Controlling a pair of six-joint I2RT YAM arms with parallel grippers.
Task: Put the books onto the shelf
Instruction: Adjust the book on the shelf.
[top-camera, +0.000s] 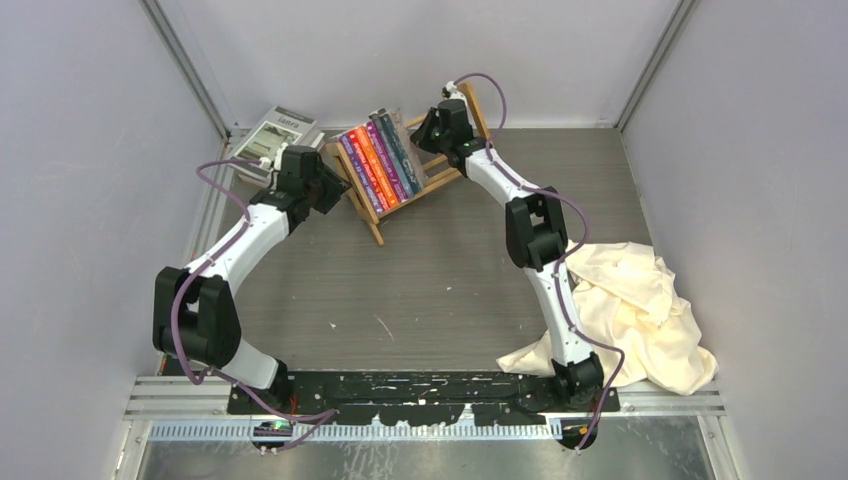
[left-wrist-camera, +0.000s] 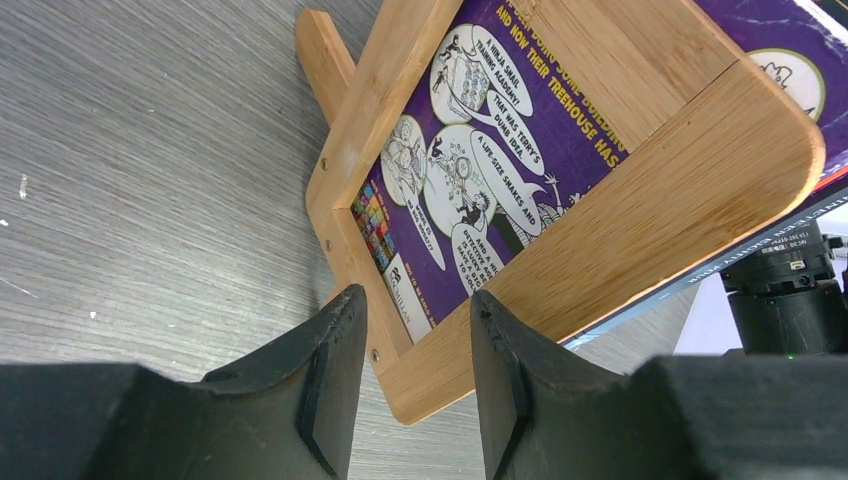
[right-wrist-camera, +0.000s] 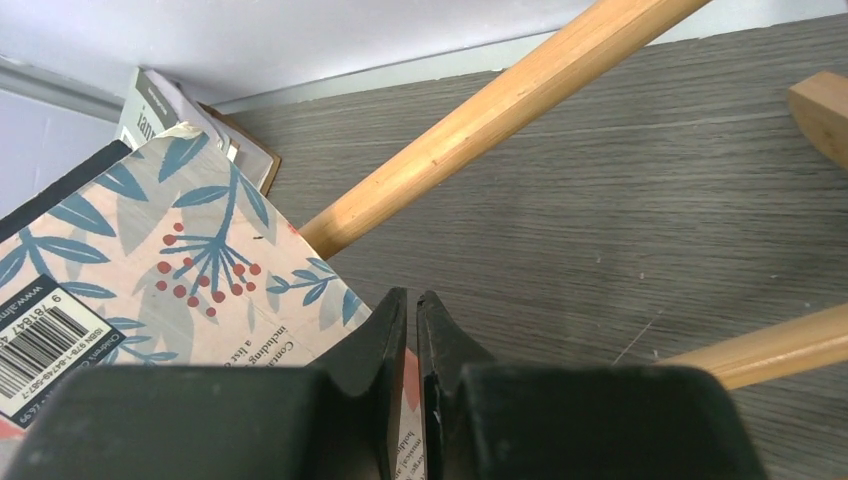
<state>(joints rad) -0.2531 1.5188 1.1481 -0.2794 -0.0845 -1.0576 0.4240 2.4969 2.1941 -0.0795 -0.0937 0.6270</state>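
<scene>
The light-wood shelf (top-camera: 366, 212) stands tilted at the back centre. Several books (top-camera: 380, 155) lean in it: purple, red-orange, dark blue and floral. My left gripper (top-camera: 328, 190) is at the shelf's left end. In its wrist view the left gripper (left-wrist-camera: 415, 293) is open, the lower corner of the end frame (left-wrist-camera: 620, 230) between its fingers and the purple book (left-wrist-camera: 520, 130) showing through the frame. My right gripper (top-camera: 427, 130) is at the row's right end. There the right gripper (right-wrist-camera: 412, 295) is shut, its tips against the floral book's (right-wrist-camera: 170, 260) back cover.
Grey and white books (top-camera: 275, 135) lie stacked at the back left by the wall. A crumpled cream cloth (top-camera: 630, 310) covers the floor at the right, beside the right arm's base. Shelf rods (right-wrist-camera: 500, 100) cross the right wrist view above the floor.
</scene>
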